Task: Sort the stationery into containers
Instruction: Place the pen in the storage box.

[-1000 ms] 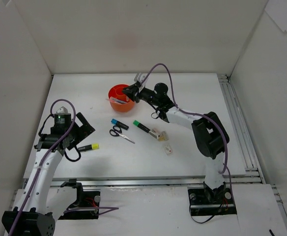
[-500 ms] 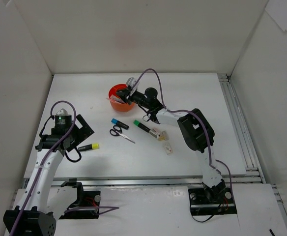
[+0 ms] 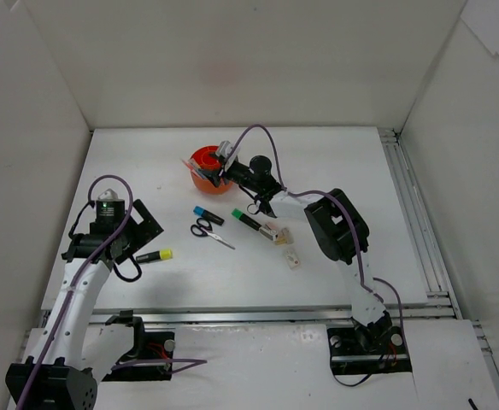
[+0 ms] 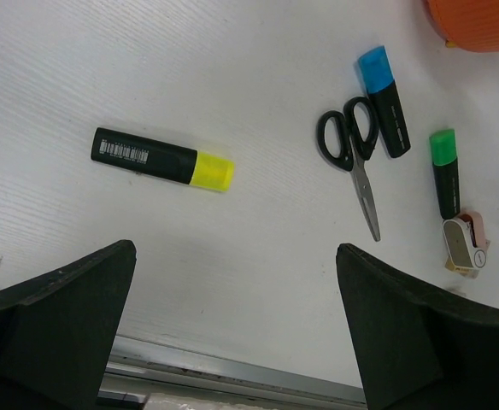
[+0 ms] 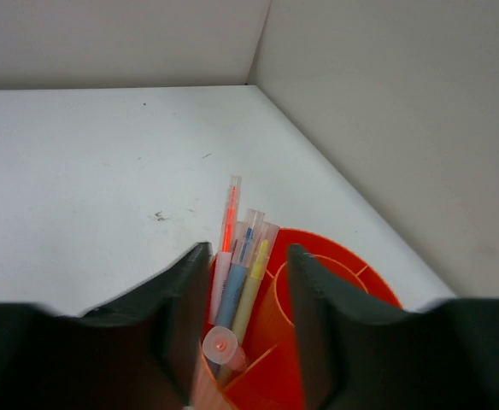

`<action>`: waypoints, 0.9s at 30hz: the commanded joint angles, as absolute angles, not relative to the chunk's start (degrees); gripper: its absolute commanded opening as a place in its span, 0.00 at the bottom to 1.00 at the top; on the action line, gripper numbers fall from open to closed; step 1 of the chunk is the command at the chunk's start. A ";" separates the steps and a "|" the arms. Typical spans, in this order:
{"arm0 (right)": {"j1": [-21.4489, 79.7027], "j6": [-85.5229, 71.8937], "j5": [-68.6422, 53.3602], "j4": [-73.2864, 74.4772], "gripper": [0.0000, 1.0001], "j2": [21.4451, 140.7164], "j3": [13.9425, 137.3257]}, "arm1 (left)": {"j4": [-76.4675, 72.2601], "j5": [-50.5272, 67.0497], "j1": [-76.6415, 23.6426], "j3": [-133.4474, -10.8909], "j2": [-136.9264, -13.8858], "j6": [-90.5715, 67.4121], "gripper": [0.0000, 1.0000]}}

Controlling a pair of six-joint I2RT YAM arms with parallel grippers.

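Right wrist view: we see the right gripper [image 5: 248, 249] with its two fingers a little apart, poised over the orange organiser [image 5: 352, 265]. Between the fingers, just below their tips, the thin pens [image 5: 237, 282] stand together in one ring compartment. They are pink, blue and yellow, and they lean away from the gripper. One capped end sits closest to the palm. The pens seem free of both pads, but the finger at the left of this view hides their near side, so we cannot be sure of contact there.

In the left wrist view, the left gripper [image 4: 237, 252] is spread wide with nothing between its fingers. The yellow highlighter [image 4: 161, 157] lies flat on the table [image 4: 232, 51], ahead of the fingertips and nearer the left-hand finger. Ahead of the other finger lie the black-handled scissors [image 4: 352, 154], with the blue highlighter [image 4: 383, 98] just beside their handles. Beyond these, further out to that side, lies the green highlighter [image 4: 444, 171], with a small white and beige correction-tape dispenser just beside its dark end.
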State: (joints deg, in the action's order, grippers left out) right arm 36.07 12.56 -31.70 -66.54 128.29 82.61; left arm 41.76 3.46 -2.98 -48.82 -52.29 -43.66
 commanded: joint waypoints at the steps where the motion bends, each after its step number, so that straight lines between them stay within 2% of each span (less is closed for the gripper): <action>1: 36.65 14.59 -30.59 -71.90 0.56 126.12 83.32 | 40.52 2.64 -2.64 -49.04 -53.17 -42.89 1.00; 2: 36.56 14.59 -30.50 -71.63 0.63 126.04 83.32 | 40.52 2.72 -2.64 -48.96 -53.35 -43.06 1.00; 7: 36.83 14.50 -30.24 -70.66 0.80 123.84 82.36 | 40.34 2.81 -2.64 -48.60 -53.79 -42.89 0.99; 11: 37.00 12.49 -27.43 -70.58 0.84 120.42 80.60 | 40.08 2.64 -2.11 -48.43 -54.67 -42.89 1.00; 19: 35.78 6.69 -18.73 -64.96 0.98 104.61 69.89 | 36.91 2.38 -2.11 -47.81 -62.13 -40.26 0.99; 22: 33.41 0.89 -18.90 -62.49 0.98 97.93 63.83 | 39.80 2.20 -1.58 -49.65 -67.05 -43.14 1.00; 27: 32.70 1.05 -13.19 -61.97 0.98 87.38 52.15 | 37.89 2.37 -1.58 -45.71 -68.64 -54.55 1.00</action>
